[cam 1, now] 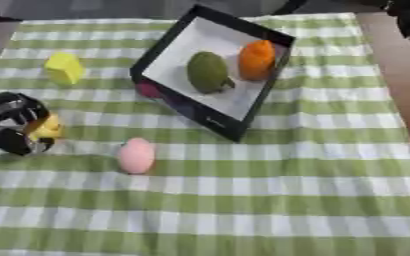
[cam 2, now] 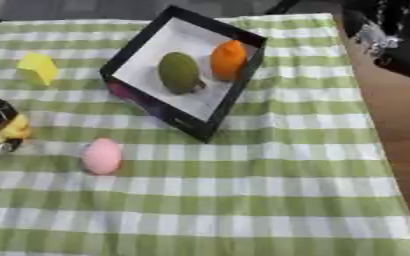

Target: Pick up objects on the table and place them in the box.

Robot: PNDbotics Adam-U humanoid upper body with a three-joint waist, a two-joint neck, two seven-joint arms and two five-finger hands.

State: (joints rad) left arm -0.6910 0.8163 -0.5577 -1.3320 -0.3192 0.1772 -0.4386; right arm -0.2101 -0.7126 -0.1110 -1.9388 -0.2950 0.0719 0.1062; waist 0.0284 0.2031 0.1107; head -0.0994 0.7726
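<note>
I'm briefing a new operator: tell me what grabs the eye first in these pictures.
The black box with a white floor, askew at the far middle of the green checked cloth, holds a green fruit and an orange one. A pink egg-shaped thing lies in front of it. At the left edge the left hand curls round something yellow.

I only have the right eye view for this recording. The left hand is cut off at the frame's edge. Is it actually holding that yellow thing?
Observer: Yes. The left eye view shows the whole left hand, with its fingers curled round the yellow object.
Operator: How much of the object sticks out of the hand?
Observer: Only its right side shows, pointing toward the pink egg-shaped object. The black fingers cover the rest.
Operator: Can you see the arm behind the hand?
Observer: No. There are only silver parts at the picture's left edge.
</note>
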